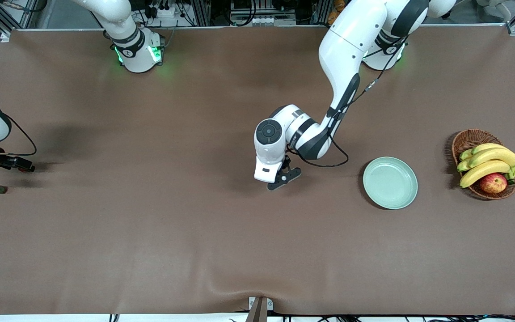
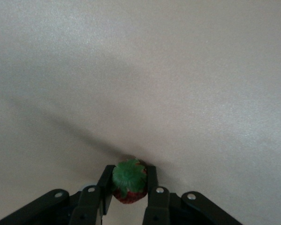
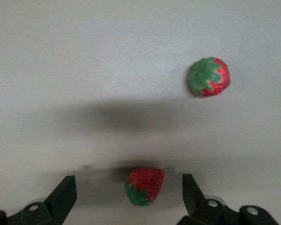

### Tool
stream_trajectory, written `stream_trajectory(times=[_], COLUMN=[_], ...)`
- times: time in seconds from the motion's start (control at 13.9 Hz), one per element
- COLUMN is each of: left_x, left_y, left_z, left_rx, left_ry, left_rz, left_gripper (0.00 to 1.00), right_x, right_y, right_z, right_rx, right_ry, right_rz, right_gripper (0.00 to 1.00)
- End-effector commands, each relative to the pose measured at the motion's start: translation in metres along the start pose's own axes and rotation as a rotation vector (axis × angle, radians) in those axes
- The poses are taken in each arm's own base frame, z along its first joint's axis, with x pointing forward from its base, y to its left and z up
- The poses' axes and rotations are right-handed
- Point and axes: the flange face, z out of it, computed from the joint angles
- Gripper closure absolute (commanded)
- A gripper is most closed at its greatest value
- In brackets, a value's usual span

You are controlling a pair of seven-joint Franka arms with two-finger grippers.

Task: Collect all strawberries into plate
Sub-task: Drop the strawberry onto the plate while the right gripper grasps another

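Observation:
My left gripper (image 1: 284, 176) is low over the middle of the table, shut on a strawberry (image 2: 129, 183) with its green cap showing between the fingers (image 2: 151, 180). The pale mint-green plate (image 1: 390, 182) lies empty toward the left arm's end. My right gripper (image 1: 16, 164) is at the right arm's end of the table, open, with a strawberry (image 3: 145, 184) lying on the table between its fingers (image 3: 64, 190), untouched. A third strawberry (image 3: 208, 76) lies apart from it on the table; one berry (image 1: 0, 189) shows in the front view, nearer the camera than the right gripper.
A brown wicker basket (image 1: 467, 138) with bananas (image 1: 490, 162) and a red-yellow apple (image 1: 493, 182) stands beside the plate at the left arm's end. The brown table cover (image 1: 195, 232) spreads between the two arms.

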Motion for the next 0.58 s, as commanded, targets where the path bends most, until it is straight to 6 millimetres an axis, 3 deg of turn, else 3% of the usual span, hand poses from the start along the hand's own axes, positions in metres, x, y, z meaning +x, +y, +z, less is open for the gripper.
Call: stream_trajectory(times=[0.0,0.14,0.29,0.36,0.43,0.51], left_x=[0.009,0.02,0.056,0.076,0.097,0.112], left_y=[0.003,-0.001,-0.023,-0.035,-0.049,-0.064], left_z=[-0.01,-0.029,-0.069,-0.09,-0.111,-0.124], left_rx=[-0.007,0.01,0.084,0.101,0.104,0.123], left_ry=[0.035,0.036,0.025,0.01,0.003,-0.015], left_rz=[-0.001,-0.007,0.124,0.186,0.22,0.252], left_gripper=[1.0,1.0,1.0,1.0,1.0,1.0], right_x=[0.001,0.001,0.002,0.002,0.003,0.002], right_y=[0.008,0.01,0.011,0.011,0.009,0.008], right_z=[0.0,0.003,0.003,0.003,0.003,0.005], right_rx=[-0.005,-0.003,-0.006,-0.005,-0.004,-0.001], right_ry=[0.01,0.008,0.012,0.01,0.011,0.008], right_rz=[-0.011,-0.009,-0.01,-0.01,-0.01,-0.008], right_gripper=[0.0,0.0,0.0,0.21,0.65,0.91])
